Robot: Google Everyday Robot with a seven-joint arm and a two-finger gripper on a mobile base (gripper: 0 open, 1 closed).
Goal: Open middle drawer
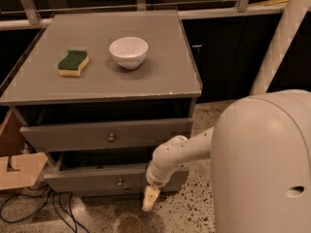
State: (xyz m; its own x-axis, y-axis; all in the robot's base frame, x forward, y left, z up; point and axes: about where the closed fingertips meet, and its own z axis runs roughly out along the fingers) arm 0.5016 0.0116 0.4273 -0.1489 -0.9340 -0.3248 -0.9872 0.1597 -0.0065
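While one sponge (73, 63) and one white bowl (129, 51) sat on the desk (146, 86), the middle drawer (82, 181) stuck out below one upper drawer (73, 137); the pincer (150, 199) hung near its right end, apart or together, couldn't tell.

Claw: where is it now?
Camera view: the claw hangs low, centre-right, pointing at the floor just below the front of the middle drawer, right of its knob.
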